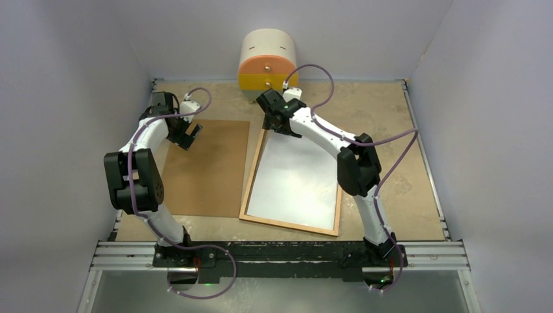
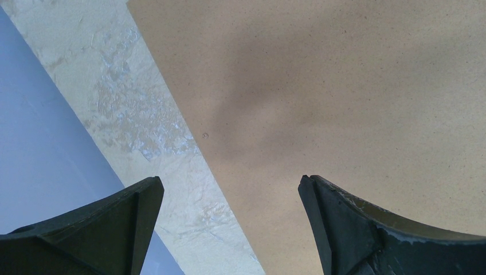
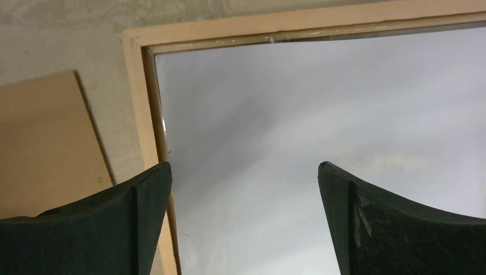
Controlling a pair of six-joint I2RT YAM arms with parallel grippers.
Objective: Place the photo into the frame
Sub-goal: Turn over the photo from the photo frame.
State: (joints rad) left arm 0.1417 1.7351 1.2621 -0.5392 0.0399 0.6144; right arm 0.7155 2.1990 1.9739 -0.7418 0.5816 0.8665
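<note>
The frame (image 1: 290, 225), thin reddish-brown wood, lies flat at the table's middle. Inside it rests the photo (image 1: 297, 179), plain white side up, filling the opening. In the right wrist view the frame's far-left corner (image 3: 137, 103) borders the white photo (image 3: 298, 114). My right gripper (image 1: 270, 124) hovers over that corner, open, nothing between its fingers (image 3: 245, 172). My left gripper (image 1: 192, 138) hangs open over the far left part of the brown backing board (image 1: 209, 176), empty (image 2: 231, 186).
The backing board (image 2: 344, 86) lies left of the frame, its edge near the bare table strip (image 2: 132, 114) and the left wall (image 2: 40, 143). A round cream, orange and yellow drawer unit (image 1: 267, 65) stands at the back. White walls enclose three sides.
</note>
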